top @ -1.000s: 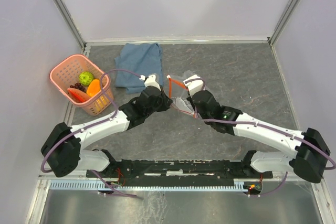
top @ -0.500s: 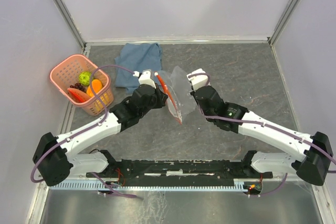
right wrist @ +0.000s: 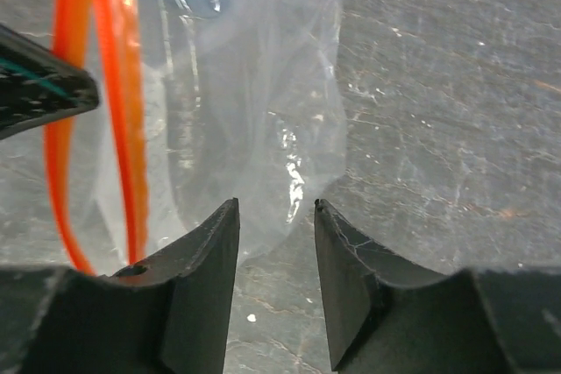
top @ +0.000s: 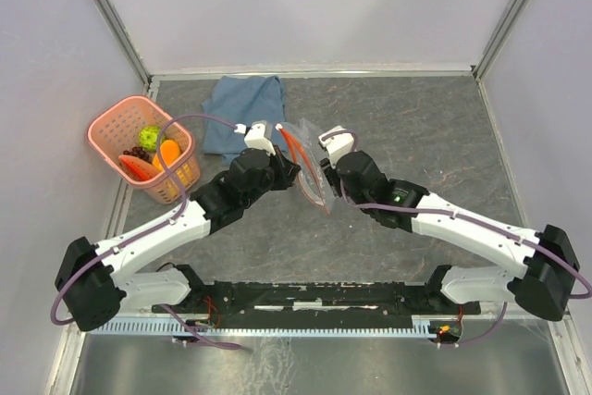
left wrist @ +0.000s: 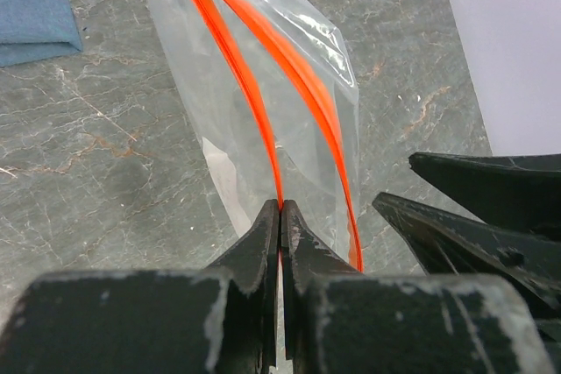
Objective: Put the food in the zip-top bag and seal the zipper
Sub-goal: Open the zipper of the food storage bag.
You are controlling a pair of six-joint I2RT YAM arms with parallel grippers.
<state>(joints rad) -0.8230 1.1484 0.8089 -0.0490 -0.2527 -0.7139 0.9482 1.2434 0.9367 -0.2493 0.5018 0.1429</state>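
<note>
The clear zip-top bag [top: 310, 162] hangs between my two arms, its mouth parted. The orange-red zipper [left wrist: 254, 98] shows as two strips. My left gripper [left wrist: 280, 209] is shut on the left strip; it shows in the top view [top: 287, 168] too. My right gripper [right wrist: 275, 206] is open, its fingers just short of the bag's clear side [right wrist: 254, 102], holding nothing; it also shows in the top view [top: 326, 170]. The food sits in the pink basket [top: 111, 127]: a yellow-green ball [top: 151, 137], an orange piece [top: 167, 154], dark grapes [top: 139, 152].
A folded blue cloth [top: 245, 108] lies on the grey marbled table behind the bag. The pink basket stands at the left edge by the wall. Metal frame rails run along the back and sides.
The left arm has lifted the bag and its mouth has opened. The right gripper has opened beside the bag's side; the left gripper holds the strip a little farther back.
</note>
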